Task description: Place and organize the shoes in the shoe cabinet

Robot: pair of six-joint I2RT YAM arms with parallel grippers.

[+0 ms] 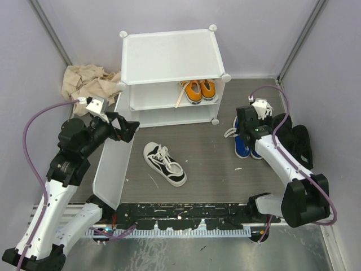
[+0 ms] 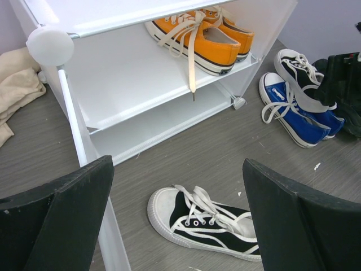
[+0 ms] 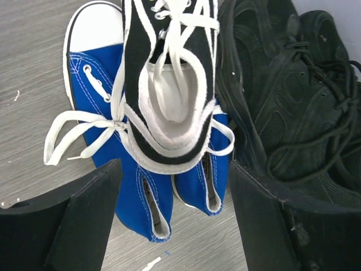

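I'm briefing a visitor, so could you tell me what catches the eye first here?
The orange sneakers glow on the white cabinet's upper shelf. One black-and-white sneaker lies alone mid-floor; a second sneaker sits atop the blue pair at right.

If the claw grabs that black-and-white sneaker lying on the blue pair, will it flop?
Somewhat, probably: the black-and-white sneaker has a soft-looking canvas upper that may squash. Its loose white laces would likely dangle. Resting atop the blue pair, it could slide off if nudged.
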